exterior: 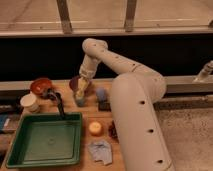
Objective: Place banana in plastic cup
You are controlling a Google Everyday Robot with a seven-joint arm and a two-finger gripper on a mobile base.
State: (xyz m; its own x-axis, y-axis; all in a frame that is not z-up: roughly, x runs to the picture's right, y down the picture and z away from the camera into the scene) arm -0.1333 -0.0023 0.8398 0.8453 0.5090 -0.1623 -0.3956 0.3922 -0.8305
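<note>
Gripper [81,88] near table's back edge pinches banana [81,91] just above plastic cup [80,100] (narrow mouth): misaligned release, you risk rim bounce.

The hand [82,86] hangs over the middle of the counter [70,106], directly above the plastic cup [80,101], with the banana [81,90] between them, its lower end at the cup's mouth. A bowl [75,82] sits just behind the hand. Another bowl [41,86] lies to the left, and a cup [30,102] stands before it near the left edge. The tray [46,140] fills the front left. A round fruit [95,128] sits just right of the tray, with a crumpled cloth [101,151] before it.
</note>
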